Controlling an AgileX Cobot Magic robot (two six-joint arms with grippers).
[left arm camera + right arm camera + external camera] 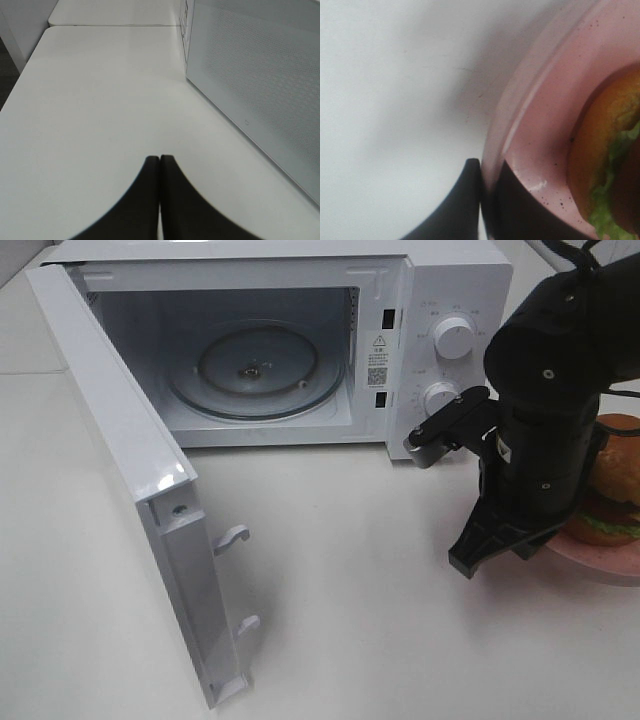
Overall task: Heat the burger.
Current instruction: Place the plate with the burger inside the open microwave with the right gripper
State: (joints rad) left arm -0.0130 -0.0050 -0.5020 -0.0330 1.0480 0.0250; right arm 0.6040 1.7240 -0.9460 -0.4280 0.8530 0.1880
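Burger: I see the burger (pixel 615 485), with a glossy golden-brown bun over green lettuce and red tomato. It sits on the round pink plate (pixel 598 562) at the right edge of the white tabletop (pixel 350 590), outside the oven.
Right claw: my black right claw (pixel 481 167) is closed on the rim of the round pink plate, one finger outside it and one inside, near the burger.
Left claw: my black left claw (pixel 160 159) is closed, fingers pressed together on nothing. It is over the tabletop beside the perforated door panel, well above it and not touching.
Microwave: the boxy white microwave (pixel 455 275) stands at the back, its white door (pixel 110 420) swung wide open.
Turntable: the round glass turntable (pixel 255 375) lies inside the cavity.
Knobs: two round white knobs (pixel 453 338) sit one above the other, beside the right arm.
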